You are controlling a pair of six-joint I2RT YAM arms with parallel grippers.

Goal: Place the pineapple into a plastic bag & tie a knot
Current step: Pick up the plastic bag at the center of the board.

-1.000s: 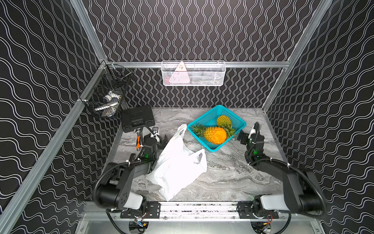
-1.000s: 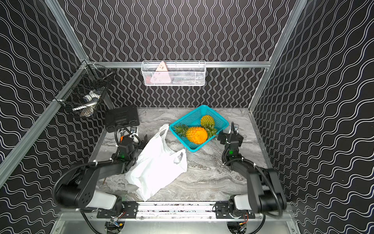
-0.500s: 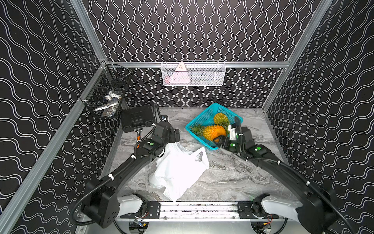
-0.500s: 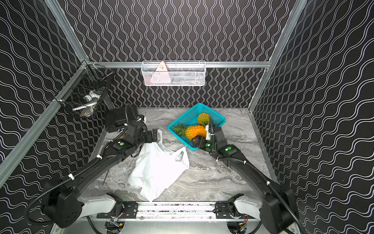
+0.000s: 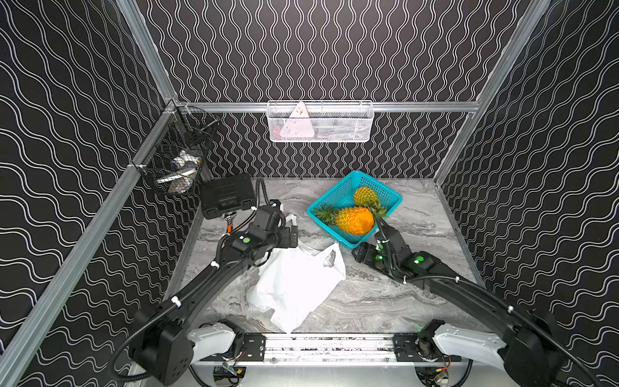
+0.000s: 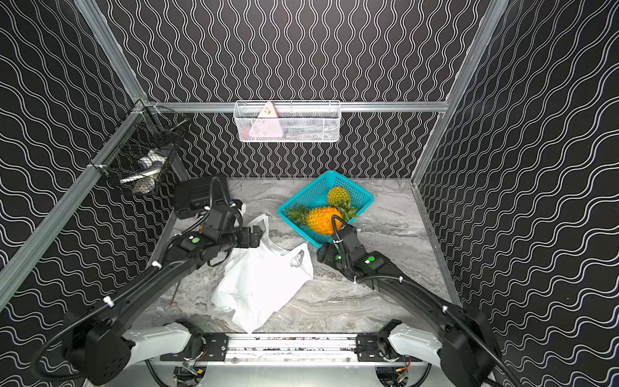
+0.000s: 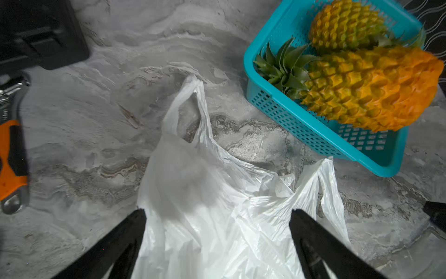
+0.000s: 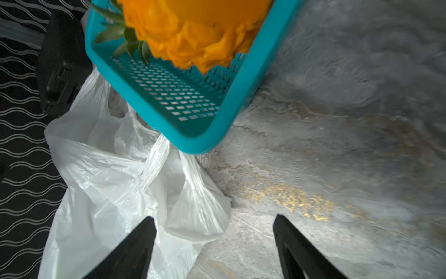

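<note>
Setting: a grey marble table (image 5: pixel 385 301) enclosed by black walls with a wavy pattern.
Pineapple (image 5: pixel 355 219): the big orange one lies on its side in the teal basket (image 5: pixel 338 191), right of centre in both top views. A smaller pineapple (image 5: pixel 365 196) lies behind it.
Long axis: it runs roughly left to right across the frame, with the leafy crown on the left.
Plastic bag (image 5: pixel 294 284): it lies crumpled flat at centre frame, below and left of the basket. Both handles are loose and point up toward the basket, so nothing is tied yet.
Left gripper (image 7: pixel 217 211): its jaws are spread wide and hold nothing as it hovers over the bag's mouth.
Right gripper (image 8: pixel 213 217): its jaws are apart and empty, just below the basket's near corner and beside the bag's right handle (image 8: pixel 193 193).
Nearer arm: the right gripper appears closer to the fruit, and the left looks better placed to open the bag.
</note>
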